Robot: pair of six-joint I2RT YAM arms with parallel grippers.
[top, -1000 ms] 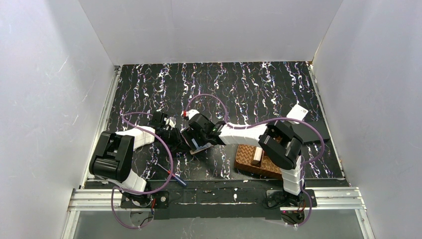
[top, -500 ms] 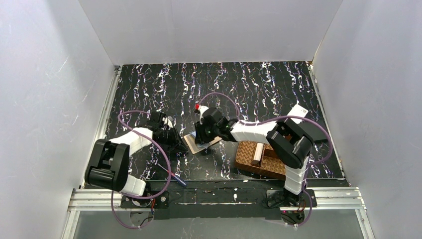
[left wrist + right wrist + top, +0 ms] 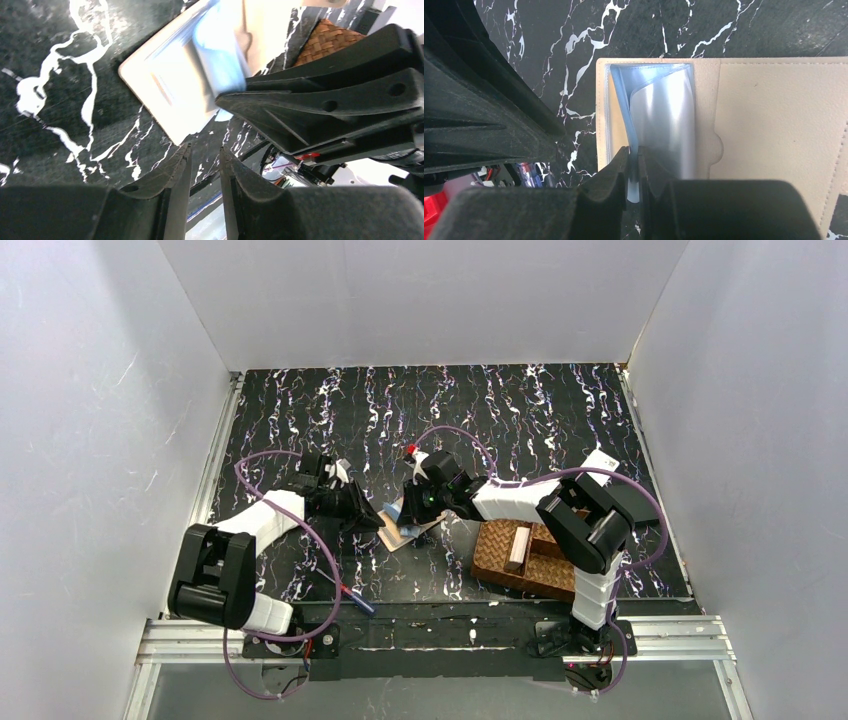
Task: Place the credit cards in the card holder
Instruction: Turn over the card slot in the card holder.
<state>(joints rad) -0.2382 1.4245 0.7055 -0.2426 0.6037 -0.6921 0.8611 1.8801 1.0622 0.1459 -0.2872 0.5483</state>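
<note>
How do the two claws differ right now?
The right gripper is shut, pinching a clear sleeve of the open card holder; the left gripper holds nothing, jaws slightly parted. The right reaches onto the holder; the left sits beside it. Both are black, two-fingered, low over the table.

**No legible writing in any view**

The only mark resembling print is a faint reddish-brown line on the pale leaf of the card holder (image 3: 165, 90). It lies just beyond the tips of the left gripper (image 3: 205, 155) jaws in the left wrist view and is too blurred to read as letters or figures. In the right wrist view, the clear bluish sleeve (image 3: 659, 125) runs out ahead of the right gripper (image 3: 634, 165) jaws, with the tan flap to their right, and neither shows any text, logo or number. From the top view everything is too small to make out lettering.
</note>
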